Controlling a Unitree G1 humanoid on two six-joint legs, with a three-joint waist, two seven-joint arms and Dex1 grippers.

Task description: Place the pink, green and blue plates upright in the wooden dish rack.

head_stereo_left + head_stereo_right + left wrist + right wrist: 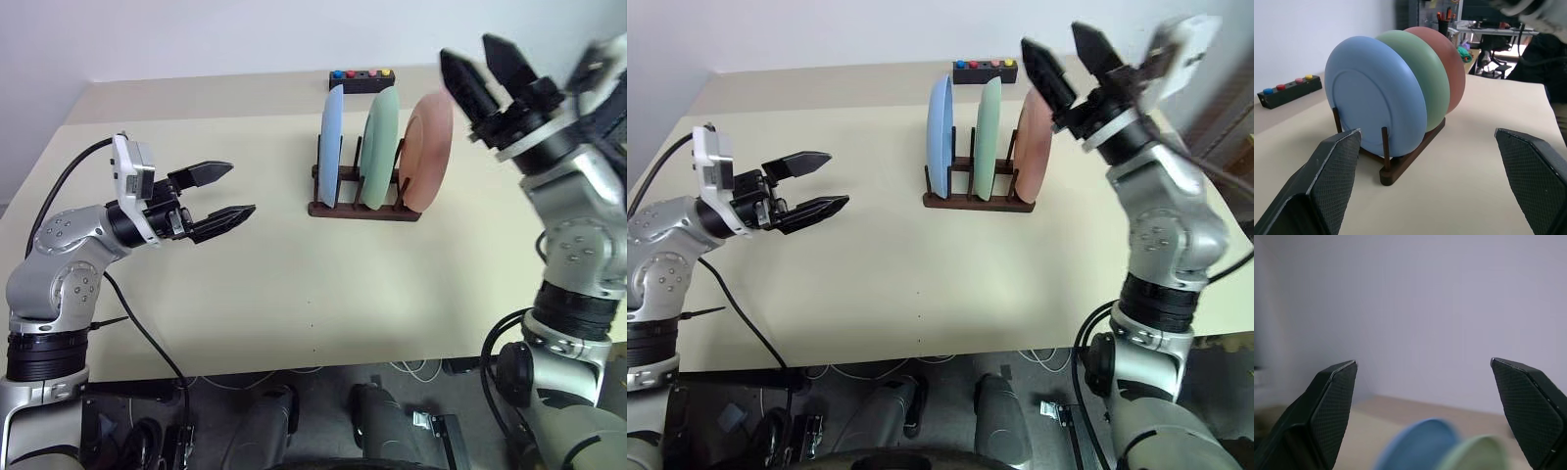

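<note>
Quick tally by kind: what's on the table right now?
Plates: 3, namely blue plate, green plate, pink plate, all upright in the rack
Wooden dish rack: 1
Black button box: 1
Total: 5

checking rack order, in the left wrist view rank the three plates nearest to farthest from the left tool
1. blue plate, front slot, closest to the left tool.
2. green plate, middle slot.
3. pink plate, back slot, farthest.
</note>
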